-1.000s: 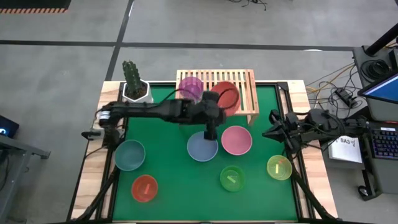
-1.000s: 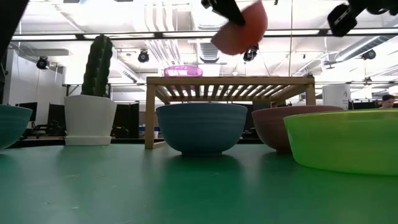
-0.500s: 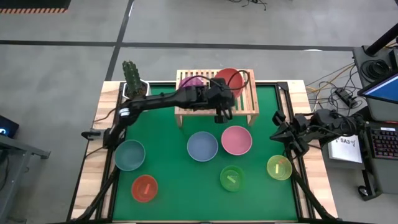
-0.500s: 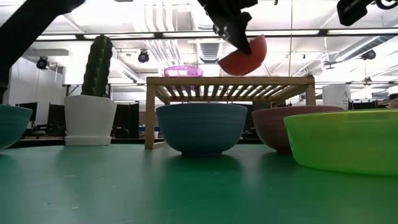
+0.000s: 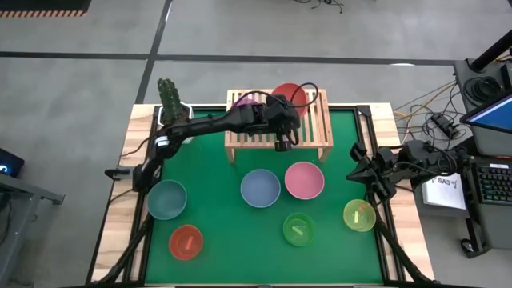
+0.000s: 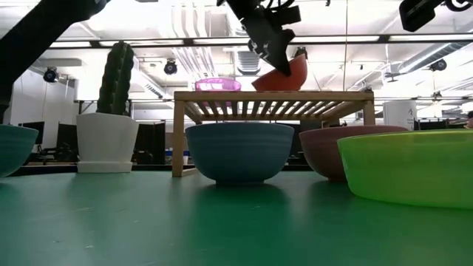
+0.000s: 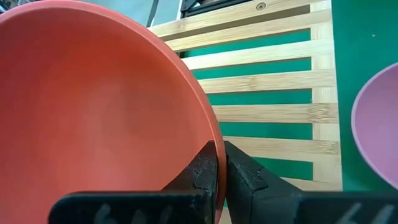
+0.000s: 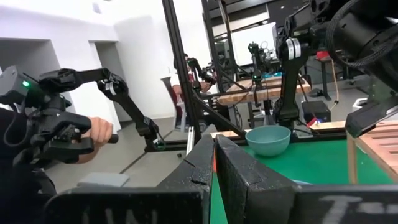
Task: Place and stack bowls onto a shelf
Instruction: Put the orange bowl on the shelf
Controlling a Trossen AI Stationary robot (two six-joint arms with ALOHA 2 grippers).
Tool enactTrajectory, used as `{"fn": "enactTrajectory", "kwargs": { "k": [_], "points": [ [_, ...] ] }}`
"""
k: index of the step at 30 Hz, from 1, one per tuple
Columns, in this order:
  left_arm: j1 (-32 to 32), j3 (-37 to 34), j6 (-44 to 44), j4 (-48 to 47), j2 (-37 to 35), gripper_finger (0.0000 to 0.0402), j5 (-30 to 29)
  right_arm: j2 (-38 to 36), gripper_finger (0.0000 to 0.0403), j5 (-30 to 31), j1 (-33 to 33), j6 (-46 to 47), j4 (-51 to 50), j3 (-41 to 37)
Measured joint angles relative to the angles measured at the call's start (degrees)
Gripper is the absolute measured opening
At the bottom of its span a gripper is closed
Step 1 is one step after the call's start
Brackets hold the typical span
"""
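Two bowls are at the low light-wood slatted shelf [image 5: 278,122]: a purple plastic bowl [image 5: 245,102] stands on its slats toward the cactus side, and a round red plastic bowl [image 6: 281,75] is held just beside it, tilted, with its lower edge at or just above the slats; contact cannot be told. The left end effector [image 7: 219,179] is over the shelf and pinches the rim of this red bowl between its two dark fingers, one finger inside the bowl and one outside.

In front of the shelf on the green surface [image 5: 216,212] stand a blue plastic bowl [image 5: 261,188] and, next to it, a pink plastic bowl [image 5: 304,179]. Farther from the shelf are a teal bowl [image 5: 166,198], a small orange-red bowl [image 5: 186,242], a small green bowl [image 5: 298,229] and a small yellow-green bowl [image 5: 359,215].

A white pot with a green cactus [image 5: 174,108] stands beside the shelf's end. The right end effector [image 5: 356,170] waits at the surface edge, well apart from the shelf, its fingers pressed together with nothing between them.
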Motion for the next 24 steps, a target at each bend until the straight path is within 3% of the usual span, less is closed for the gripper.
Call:
{"fn": "enactTrajectory", "kwargs": {
  "k": [10,24],
  "points": [
    [0.3,-0.1,0.0,0.0,0.0,0.0006,0.4,0.0,0.0009,0.2,0.0,-0.1,0.0,0.0],
    [0.3,0.6,0.0,-0.8,0.0,0.0095,0.4,0.0,0.0009,0.2,0.0,0.0,0.0,0.0]
  ]
}}
